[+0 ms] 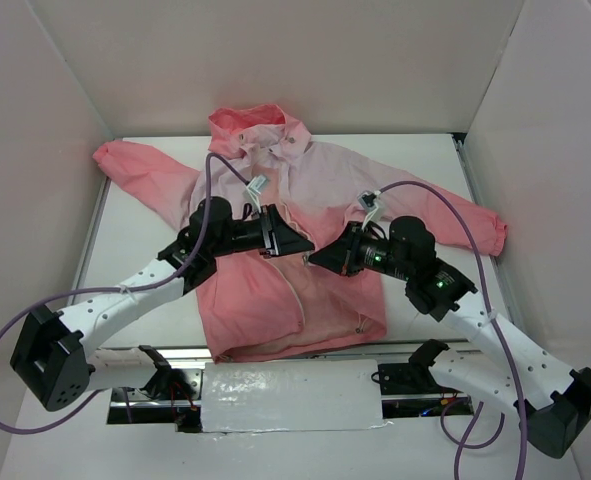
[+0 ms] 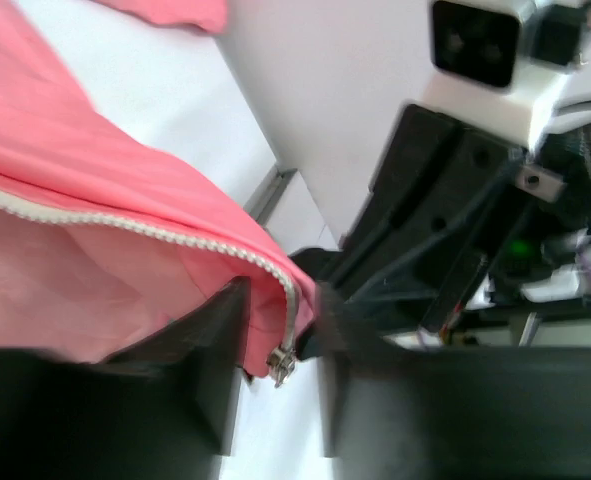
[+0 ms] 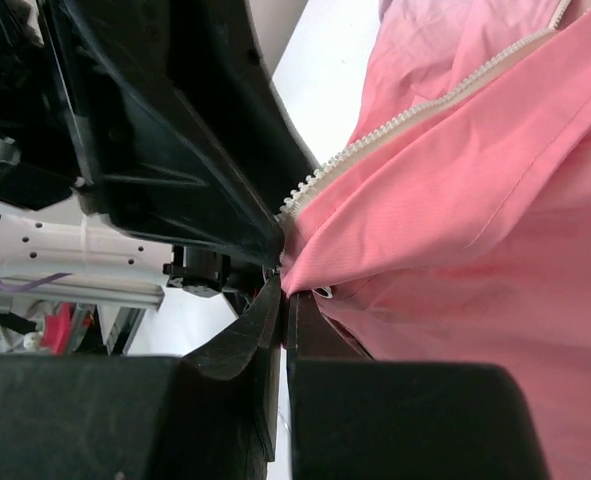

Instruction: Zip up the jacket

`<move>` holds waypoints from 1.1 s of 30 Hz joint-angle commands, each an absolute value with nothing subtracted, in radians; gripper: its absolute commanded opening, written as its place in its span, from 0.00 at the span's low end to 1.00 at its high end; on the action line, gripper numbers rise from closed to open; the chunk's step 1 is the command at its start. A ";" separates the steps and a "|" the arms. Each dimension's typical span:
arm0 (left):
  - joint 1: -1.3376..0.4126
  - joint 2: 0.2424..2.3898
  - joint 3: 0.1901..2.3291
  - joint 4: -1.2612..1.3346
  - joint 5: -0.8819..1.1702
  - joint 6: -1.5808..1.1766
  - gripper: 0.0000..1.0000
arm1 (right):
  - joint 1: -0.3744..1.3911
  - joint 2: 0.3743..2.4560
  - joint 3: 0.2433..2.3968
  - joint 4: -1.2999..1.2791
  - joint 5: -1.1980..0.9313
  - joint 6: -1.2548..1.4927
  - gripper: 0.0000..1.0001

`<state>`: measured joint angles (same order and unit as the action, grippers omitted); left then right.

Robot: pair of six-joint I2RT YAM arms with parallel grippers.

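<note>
table (image 1: 145, 235) | jacket (image 1: 265, 310) lying front-up mid-table, hood at the far end | right gripper (image 3: 283, 295) pinched tight on the coral front edge | left gripper (image 2: 280, 300) spread apart, zipper (image 2: 125, 225) end sitting between (slider (image 2: 281, 365) just dangling there)

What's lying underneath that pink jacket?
Only the white table shows around the jacket; whatever lies directly beneath its fabric is covered.

Bright, even light, soft shadows; the left tool (image 2: 278, 330) is blurred close up.
</note>
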<state>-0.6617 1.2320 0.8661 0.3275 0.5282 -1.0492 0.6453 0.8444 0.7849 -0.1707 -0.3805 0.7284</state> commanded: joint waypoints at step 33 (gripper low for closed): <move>-0.971 1.646 1.344 -0.924 -0.112 -1.025 0.73 | 0.618 0.942 0.917 -0.575 0.169 0.822 0.00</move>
